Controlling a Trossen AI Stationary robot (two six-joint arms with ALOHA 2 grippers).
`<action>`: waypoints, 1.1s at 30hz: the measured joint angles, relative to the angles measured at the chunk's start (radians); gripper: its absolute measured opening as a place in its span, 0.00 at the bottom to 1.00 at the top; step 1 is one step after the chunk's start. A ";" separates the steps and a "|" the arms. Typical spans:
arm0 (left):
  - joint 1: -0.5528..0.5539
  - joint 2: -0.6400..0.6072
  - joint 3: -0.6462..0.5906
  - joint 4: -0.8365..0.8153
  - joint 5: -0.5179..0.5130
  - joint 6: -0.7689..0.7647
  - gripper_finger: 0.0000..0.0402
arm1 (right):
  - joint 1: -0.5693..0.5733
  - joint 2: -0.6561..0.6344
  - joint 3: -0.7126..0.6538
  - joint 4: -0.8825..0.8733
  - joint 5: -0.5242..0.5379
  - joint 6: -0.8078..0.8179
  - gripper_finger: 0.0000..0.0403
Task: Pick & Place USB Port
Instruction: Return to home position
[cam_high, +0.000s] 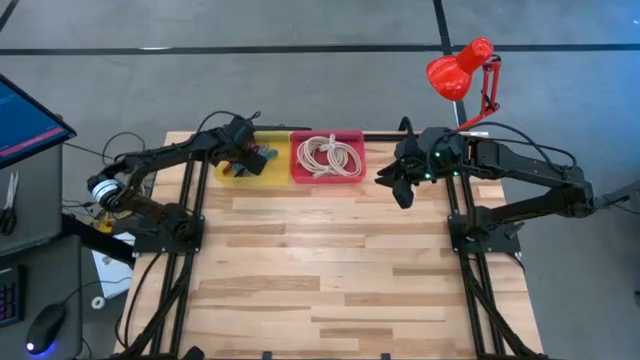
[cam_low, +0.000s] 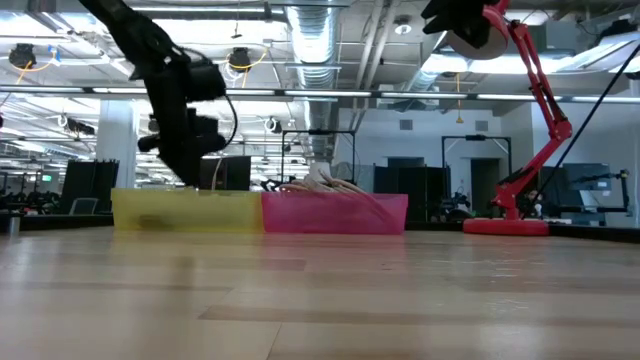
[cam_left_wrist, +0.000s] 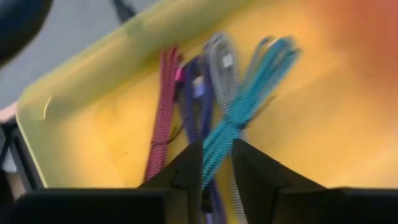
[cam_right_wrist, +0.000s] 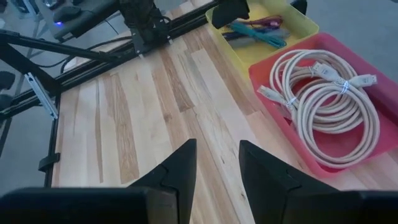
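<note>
A yellow bin (cam_high: 232, 178) (cam_left_wrist: 74, 81) at the table's far edge holds several braided USB cables: teal (cam_left_wrist: 261, 81), grey (cam_left_wrist: 222, 62), purple (cam_left_wrist: 194, 102) and magenta (cam_left_wrist: 163, 112). My left gripper (cam_high: 252, 155) (cam_left_wrist: 217, 163) reaches down into this bin and is closing above the teal cable. Next to it a pink bin (cam_high: 327, 180) (cam_right_wrist: 292, 146) holds coiled white cables (cam_right_wrist: 329, 93). My right gripper (cam_high: 400, 190) (cam_right_wrist: 217, 155) hovers open over bare table right of the pink bin, touching nothing. My left gripper has nothing between its two fingers yet, coming slanting down from above into the yellow bin. The fingers lie roughly along the cable. The whole cable lies on the bin floor among the others.
The two bins stand side by side along the far edge (cam_low: 185, 212) (cam_low: 335, 215). A red desk lamp (cam_high: 460, 70) (cam_low: 520, 120) stands on the table near the far right corner. Bare wooden tabletop (cam_high: 330, 270) spreads toward the near edge. A monitor (cam_high: 25, 120) is off the left side.
</note>
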 joint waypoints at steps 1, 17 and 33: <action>-0.011 -0.021 0.000 0.003 0.009 0.001 0.20 | 0.000 -0.002 0.000 0.006 0.000 -0.003 0.28; -0.335 -0.562 0.000 0.009 0.045 0.029 0.01 | 0.021 -0.110 0.001 0.086 0.002 -0.096 0.17; -0.729 -0.701 0.000 0.061 -0.054 -0.052 0.01 | 0.089 -0.315 0.001 0.086 0.081 -0.198 0.00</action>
